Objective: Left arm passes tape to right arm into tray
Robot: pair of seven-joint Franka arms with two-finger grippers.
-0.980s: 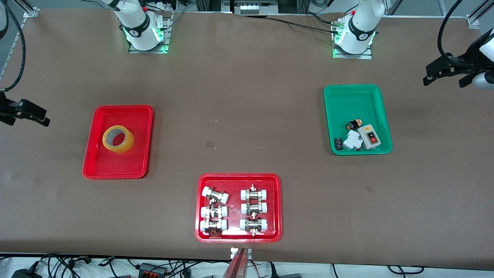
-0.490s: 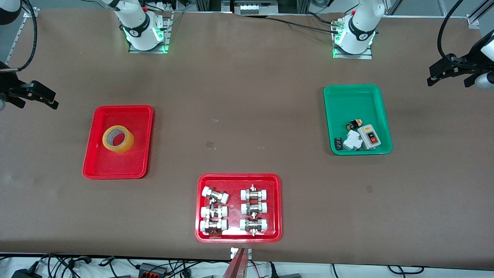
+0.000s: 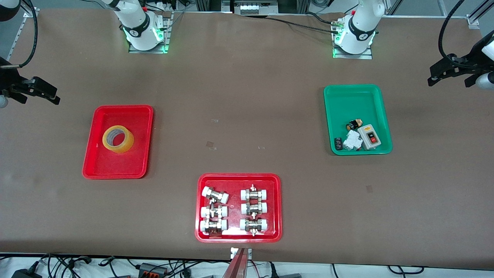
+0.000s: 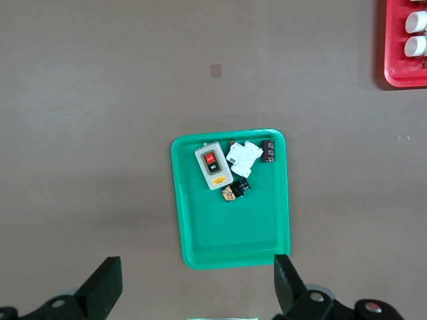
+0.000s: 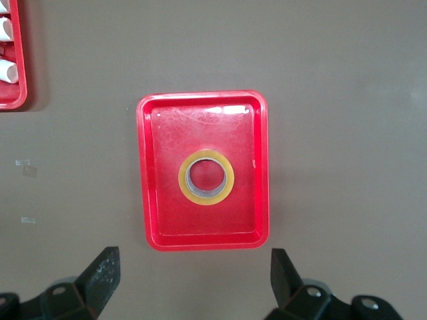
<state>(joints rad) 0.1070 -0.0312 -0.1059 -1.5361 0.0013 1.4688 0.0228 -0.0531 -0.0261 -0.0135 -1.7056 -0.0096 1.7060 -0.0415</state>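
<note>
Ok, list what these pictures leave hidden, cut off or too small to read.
- Wider red tray: both wrist views cut it at the edge; only the front view shows it whole.
- Parts in the green tray: small in the front view, and they overlap.
- Tape in the tray: its underside is hidden.
- Left gripper and right gripper: bodies cut off at the wrist views' edge.

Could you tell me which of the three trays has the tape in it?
The narrower red tray toward the right arm's end; the tape lies flat in it.
</note>
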